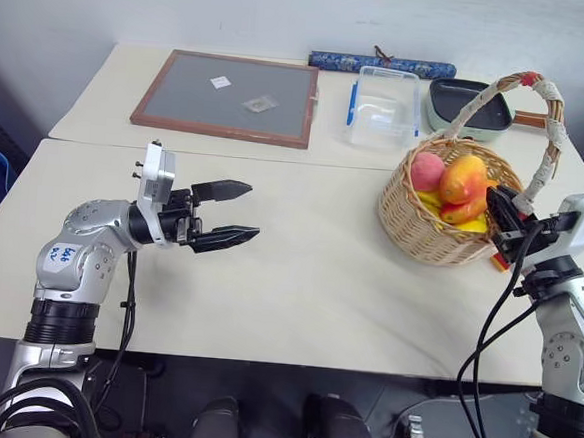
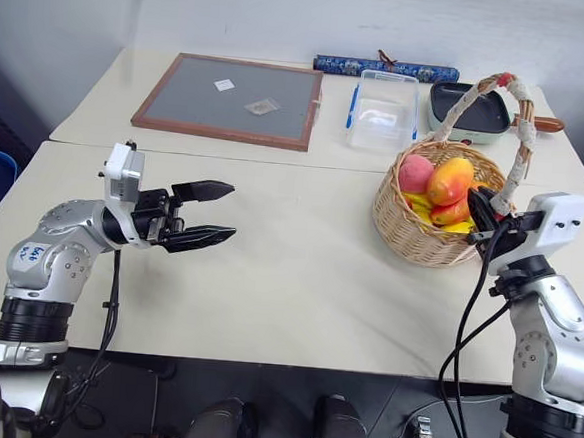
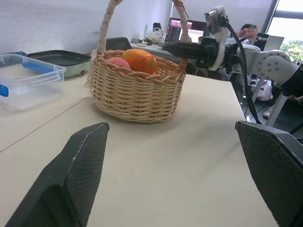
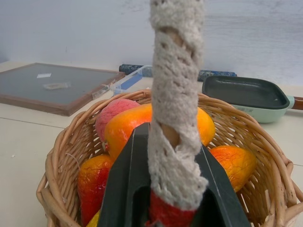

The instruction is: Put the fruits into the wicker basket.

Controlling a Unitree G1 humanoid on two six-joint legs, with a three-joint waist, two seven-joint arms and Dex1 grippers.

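Note:
The wicker basket (image 1: 422, 223) stands at the right of the near table, its lace-wrapped handle (image 1: 553, 137) arching over it. Inside lie orange-red fruits (image 1: 462, 178), one on top (image 4: 142, 125) and others lower at either side (image 4: 234, 161), beside a pink peach (image 1: 427, 170). My right gripper (image 1: 495, 205) is shut at the basket's near rim; in the right wrist view the handle (image 4: 175, 94) crosses its fingers (image 4: 125, 179) and hides their middle. My left gripper (image 1: 237, 213) hangs open and empty over the table's left half, pointing at the basket (image 3: 137, 92).
On the far table lie a framed grey board (image 1: 226, 94), a clear plastic box (image 1: 383, 105), a green pan (image 1: 470, 103) and a blue patterned roll (image 1: 381, 64). A seam runs between the two tables. A person sits at a laptop (image 3: 182, 28) in the background.

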